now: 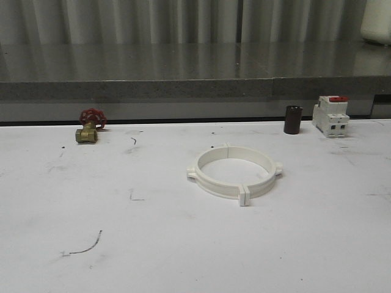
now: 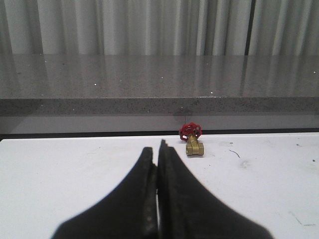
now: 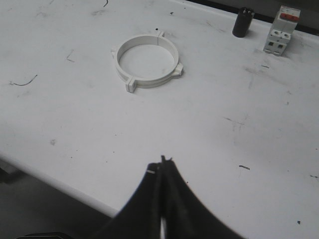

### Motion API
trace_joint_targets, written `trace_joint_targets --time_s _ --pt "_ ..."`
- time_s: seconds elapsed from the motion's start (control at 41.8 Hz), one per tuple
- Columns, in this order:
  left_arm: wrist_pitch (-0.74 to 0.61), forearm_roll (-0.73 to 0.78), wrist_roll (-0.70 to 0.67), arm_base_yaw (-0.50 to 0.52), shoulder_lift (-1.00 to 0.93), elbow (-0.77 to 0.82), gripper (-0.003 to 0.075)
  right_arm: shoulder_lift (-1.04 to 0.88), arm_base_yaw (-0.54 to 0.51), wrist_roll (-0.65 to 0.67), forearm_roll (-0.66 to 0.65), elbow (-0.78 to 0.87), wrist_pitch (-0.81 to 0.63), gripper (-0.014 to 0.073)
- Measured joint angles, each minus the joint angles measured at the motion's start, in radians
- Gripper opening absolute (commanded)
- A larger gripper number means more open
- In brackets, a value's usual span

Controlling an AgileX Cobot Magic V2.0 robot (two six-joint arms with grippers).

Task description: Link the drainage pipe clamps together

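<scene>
Joined drainage pipe clamps (image 1: 235, 173), flat, opening upward

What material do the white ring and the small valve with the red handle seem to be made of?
The ring of drainage pipe clamps looks like white moulded plastic: uniform matte colour, thin walls, square tabs. The valve body looks like brass, with a yellow metallic sheen; its red handwheel may be painted metal or plastic, too small to tell.

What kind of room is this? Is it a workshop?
Probably a workbench in a lab or workshop. A scuffed white table holds plumbing and electrical parts: a white pipe clamp ring, a brass valve with a red handwheel and a circuit breaker.
</scene>
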Motion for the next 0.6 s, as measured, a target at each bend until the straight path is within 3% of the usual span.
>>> trace_joint_targets --time_s 0.598 --pt "-0.012 0.000 0.000 0.000 0.000 0.000 -0.0020 0.000 0.000 0.000 0.000 0.000 0.000 -0.0117"
